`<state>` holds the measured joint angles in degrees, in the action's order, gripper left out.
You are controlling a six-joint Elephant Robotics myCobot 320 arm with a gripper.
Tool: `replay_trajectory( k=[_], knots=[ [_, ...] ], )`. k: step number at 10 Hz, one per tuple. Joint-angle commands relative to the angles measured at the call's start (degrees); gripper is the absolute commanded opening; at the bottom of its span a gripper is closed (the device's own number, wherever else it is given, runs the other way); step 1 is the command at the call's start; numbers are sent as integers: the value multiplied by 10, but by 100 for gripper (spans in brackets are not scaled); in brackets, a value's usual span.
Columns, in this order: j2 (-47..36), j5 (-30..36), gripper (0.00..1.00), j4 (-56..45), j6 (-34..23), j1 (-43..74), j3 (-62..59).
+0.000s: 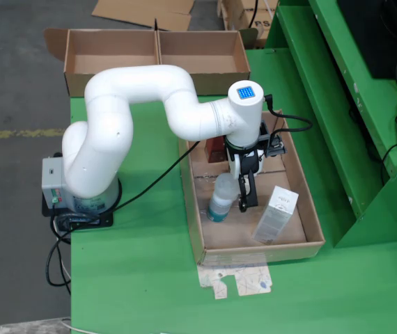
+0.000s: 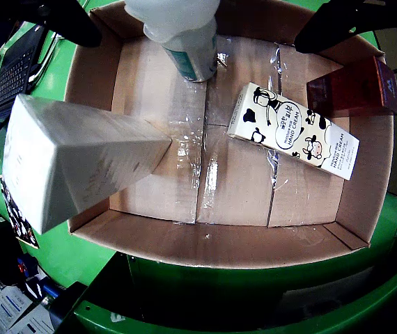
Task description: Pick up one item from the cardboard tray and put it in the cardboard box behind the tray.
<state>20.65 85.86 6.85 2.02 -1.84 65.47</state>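
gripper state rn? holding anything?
gripper: open, holding nothing; lowered in the cardboard tray beside the upright bottle, fingers not closed on it.

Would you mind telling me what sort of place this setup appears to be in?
Probably a workshop or warehouse-style lab: the white arm stands on a green workbench above a bare concrete floor, with flattened cardboard lying about.
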Motion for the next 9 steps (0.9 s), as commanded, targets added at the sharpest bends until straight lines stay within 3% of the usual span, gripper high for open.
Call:
replay_trajectory(
  k=[1,9],
  knots=[
    [8,3,100,-10,-7,7,-49],
    [34,4,100,-18,-7,12,-81]
  ],
)
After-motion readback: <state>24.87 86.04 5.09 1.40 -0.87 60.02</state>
